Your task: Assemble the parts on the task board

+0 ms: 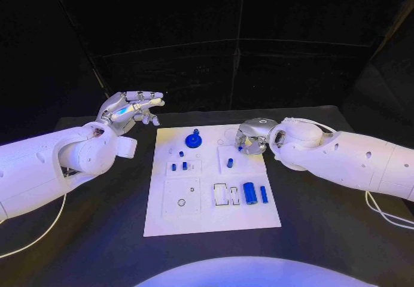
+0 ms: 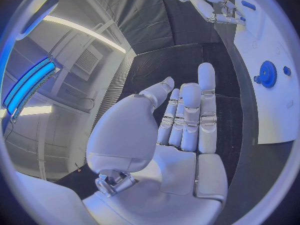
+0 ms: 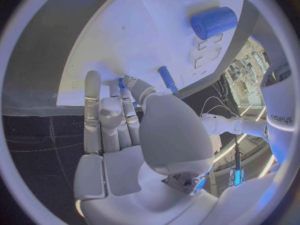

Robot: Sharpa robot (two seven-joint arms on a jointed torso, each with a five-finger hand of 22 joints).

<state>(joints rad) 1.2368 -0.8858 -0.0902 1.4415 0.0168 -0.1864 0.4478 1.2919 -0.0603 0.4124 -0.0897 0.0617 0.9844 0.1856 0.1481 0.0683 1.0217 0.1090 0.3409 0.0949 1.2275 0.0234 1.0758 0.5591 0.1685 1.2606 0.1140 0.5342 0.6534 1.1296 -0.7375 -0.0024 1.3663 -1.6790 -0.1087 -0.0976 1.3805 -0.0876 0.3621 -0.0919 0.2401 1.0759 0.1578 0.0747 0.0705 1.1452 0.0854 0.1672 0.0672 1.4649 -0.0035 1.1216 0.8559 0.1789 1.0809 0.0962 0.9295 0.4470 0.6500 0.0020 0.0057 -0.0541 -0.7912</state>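
The white task board (image 1: 211, 212) lies mid-table. A blue gear (image 1: 193, 141) stands near its far edge, also seen in the left wrist view (image 2: 269, 74). Two small blue pegs (image 1: 179, 166) and another peg (image 1: 230, 162) stand nearer the middle. A thick blue cylinder (image 1: 249, 193) and a slim blue bar (image 1: 264, 194) lie at the right. My right hand (image 1: 252, 136) hovers over the far right corner, thumb and a finger pinching a small blue part (image 3: 120, 82). My left hand (image 1: 134, 107) is raised off the board's far left corner, fingers extended, holding nothing.
White rectangular frames (image 1: 227, 194) and a small ring (image 1: 182, 202) sit in the board's near half. Black table (image 1: 328, 227) surrounds the board. Cables trail near both arms at the table's sides.
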